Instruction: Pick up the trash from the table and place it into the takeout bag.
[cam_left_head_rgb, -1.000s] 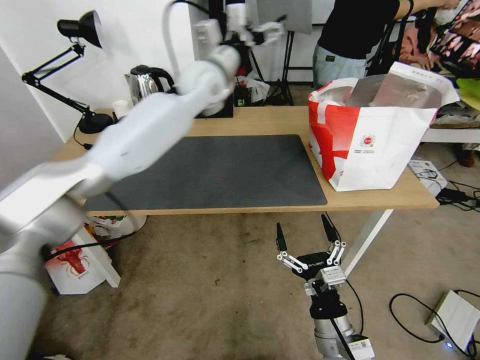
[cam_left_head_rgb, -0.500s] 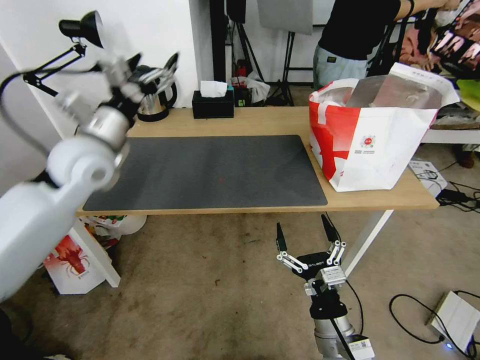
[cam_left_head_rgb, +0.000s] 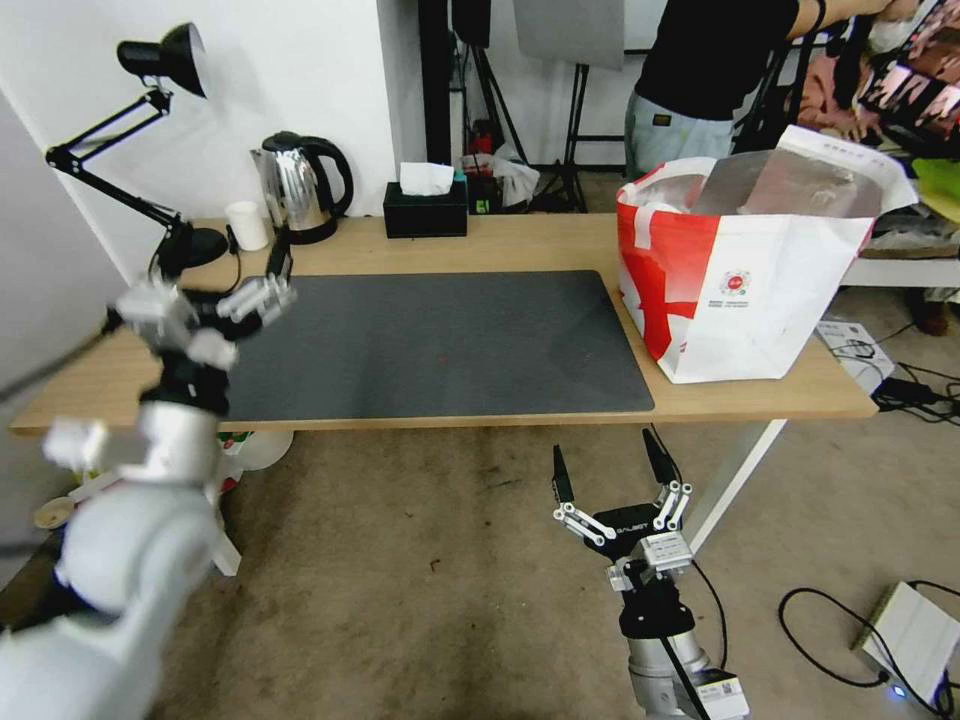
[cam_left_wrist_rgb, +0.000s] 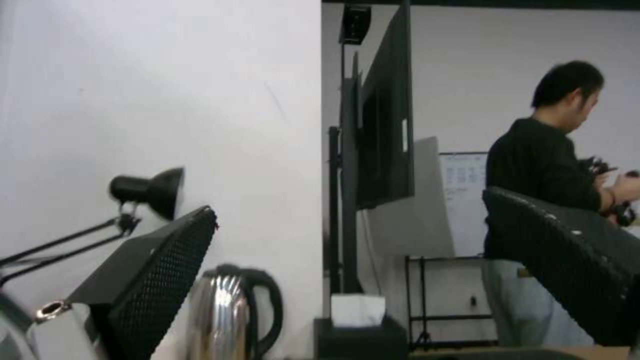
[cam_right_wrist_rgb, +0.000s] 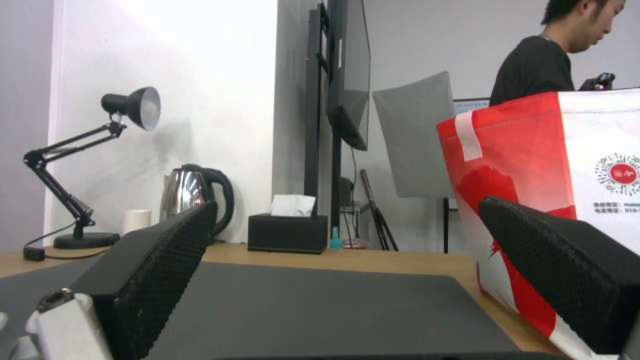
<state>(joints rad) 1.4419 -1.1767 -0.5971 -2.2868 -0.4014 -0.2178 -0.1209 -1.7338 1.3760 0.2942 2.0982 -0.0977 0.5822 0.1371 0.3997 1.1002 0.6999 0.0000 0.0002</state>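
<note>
Takeout bag (cam_right_wrist_rgb: 533, 165) on table (cam_right_wrist_rgb: 373, 260), kettle (cam_right_wrist_rgb: 193, 197), lamp (cam_right_wrist_rgb: 130, 105), jaws spread

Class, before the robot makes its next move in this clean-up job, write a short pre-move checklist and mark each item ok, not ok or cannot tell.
1. Takeout bag upright, mouth open: ok.
2. Trash inside the bag: cannot tell, contents hidden.
3. Dark grey mat on the table free of trash: ok.
4. Left tool open, holding nothing, over the table's left end: ok.
5. Right tool open, holding nothing, low before the table's front edge: ok.

White walls (cam_left_head_rgb: 300, 70), a worn brownish floor (cam_left_head_rgb: 400, 580), tripod stands (cam_left_head_rgb: 575, 130) behind.
</note>
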